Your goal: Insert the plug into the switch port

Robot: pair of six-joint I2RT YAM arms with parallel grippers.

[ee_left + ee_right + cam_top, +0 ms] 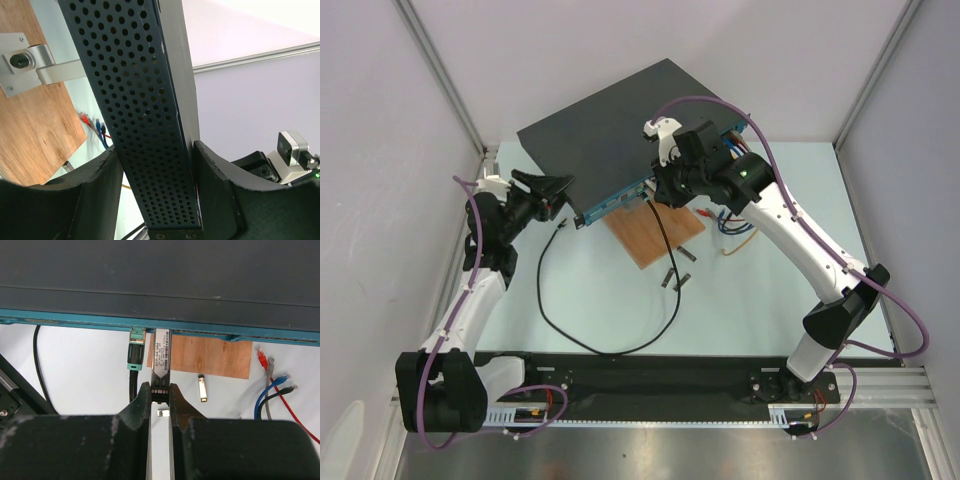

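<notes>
Black perforated metal fills my left wrist view. The left end effector is clamped across the left corner of the switch, with one padded finger on each side of its vented side wall, both touching it. The switch is held up above the back of the pale green surface, turned at an angle, its teal front face toward the arms. A black cable with a green-collared connector sits in one of the switch's ports and loops over the surface in front of it. Just right of that connector, the plug, a slim silver module with a printed label, stands square to the switch's front, its far end meeting a port. I cannot tell how deep it sits. The right end effector is pinching the plug's rear end between its fingertips. A brown wooden board lies below the switch's front edge, with a small loose module just before it. Farthest right of the switch, red, grey, blue and black patch cables trail on the surface.
</notes>
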